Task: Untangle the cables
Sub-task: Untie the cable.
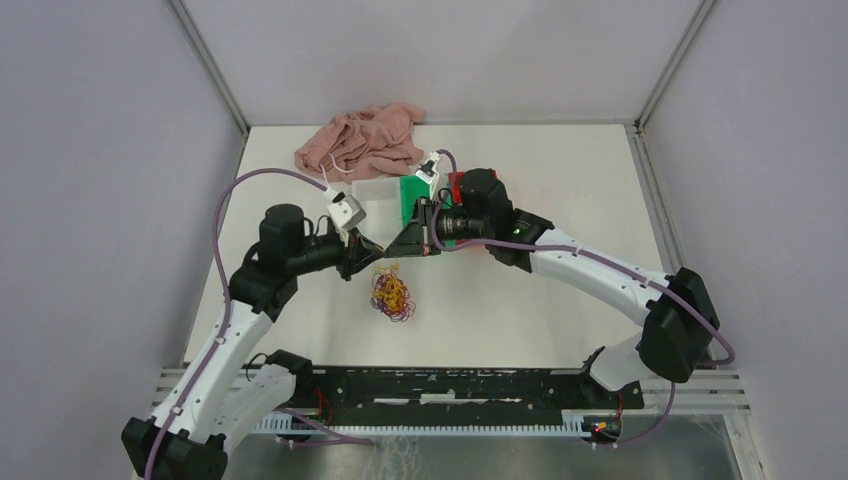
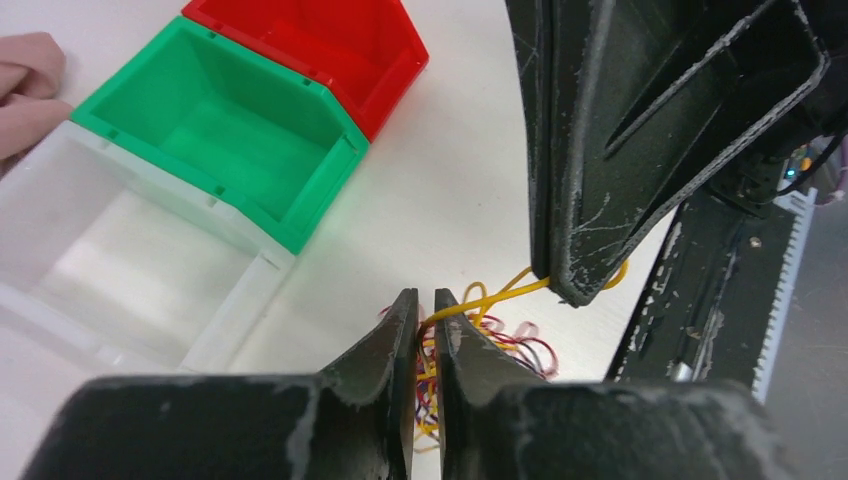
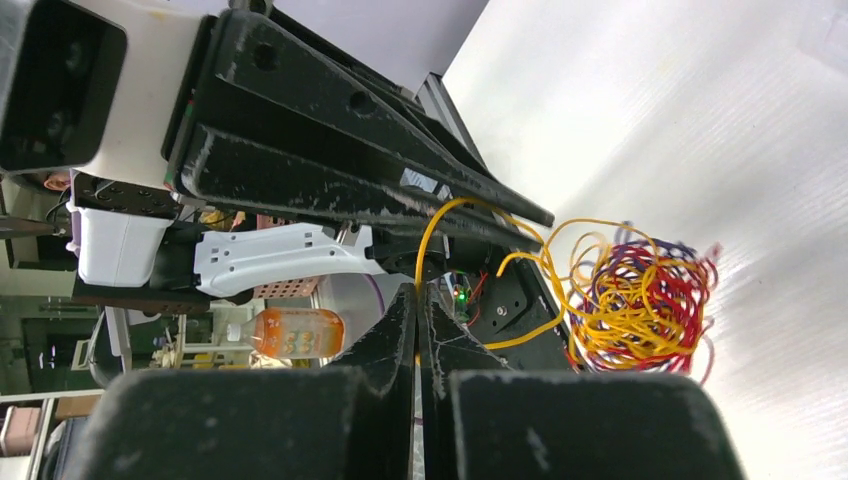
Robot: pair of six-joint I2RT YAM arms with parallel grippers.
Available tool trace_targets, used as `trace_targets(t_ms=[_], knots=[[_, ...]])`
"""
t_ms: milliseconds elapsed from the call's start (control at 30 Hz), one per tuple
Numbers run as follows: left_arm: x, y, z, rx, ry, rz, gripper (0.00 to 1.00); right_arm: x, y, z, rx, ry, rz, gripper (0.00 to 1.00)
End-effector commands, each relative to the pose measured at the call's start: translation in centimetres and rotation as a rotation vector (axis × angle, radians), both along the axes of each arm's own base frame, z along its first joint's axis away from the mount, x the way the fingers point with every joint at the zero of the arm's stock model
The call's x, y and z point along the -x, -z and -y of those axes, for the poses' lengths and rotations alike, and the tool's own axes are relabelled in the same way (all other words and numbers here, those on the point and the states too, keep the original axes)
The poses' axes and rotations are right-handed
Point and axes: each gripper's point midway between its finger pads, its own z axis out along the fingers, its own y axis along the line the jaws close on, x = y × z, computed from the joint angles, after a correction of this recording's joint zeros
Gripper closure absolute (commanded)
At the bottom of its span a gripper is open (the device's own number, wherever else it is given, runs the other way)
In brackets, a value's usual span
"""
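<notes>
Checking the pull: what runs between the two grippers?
A yellow cable spans from the left gripper to the right gripper, shown in the left wrist view.

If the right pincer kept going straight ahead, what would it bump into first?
Probably the left pincer: its black fingers cross right in front of the right pincer, with a yellow cable between them. How near is hard to judge.

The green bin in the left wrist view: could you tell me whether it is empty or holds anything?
Empty. The green bin shows its bare floor and inner walls, with nothing lying inside.
</notes>
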Motion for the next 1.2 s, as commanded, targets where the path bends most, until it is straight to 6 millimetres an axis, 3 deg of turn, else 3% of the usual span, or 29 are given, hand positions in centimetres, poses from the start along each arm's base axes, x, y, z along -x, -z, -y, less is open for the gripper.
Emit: trace_targets(t_ms=[0, 167, 300, 500, 633, 833, 1167], knots=[[-1.3, -2.1, -0.2, 0.05, -0.069, 0.075, 0.87, 1.1, -2.7, 0.4, -0.091, -0.03, 0.044, 0.99], [-1.3, -3.0, -0.3, 0.044, -0.062, 0.137, 0.97, 1.4, -2.4, 0.6, -0.093, -0.029, 0.038, 0.85], [-0.7, -3.9, -0.1, 0.043, -0.017, 0.192, 0.97, 1.3, -2.3, 1.4, -0.094, -0.006, 0.051, 0.52], [0.7, -5.6, 0.4, 0.053, 0.071, 0.28, 0.97, -0.2, -1.3, 3.3, -0.074, 0.072, 0.058, 0.32], [1.5, -6.1, 0.6, 0.059, 0.111, 0.3, 0.97, -1.9, 0.2, 4.2, -0.022, 0.131, 0.063, 0.26], [2.1, -6.2, 1.1, 0.074, 0.147, 0.278, 0.97, -3.3, 2.6, 4.1, 0.097, 0.151, 0.09, 0.26], [2.4, -6.9, 1.7, 0.096, 0.169, 0.25, 0.97, -0.9, 2.0, 0.4, 0.101, 0.035, 0.189, 0.16]])
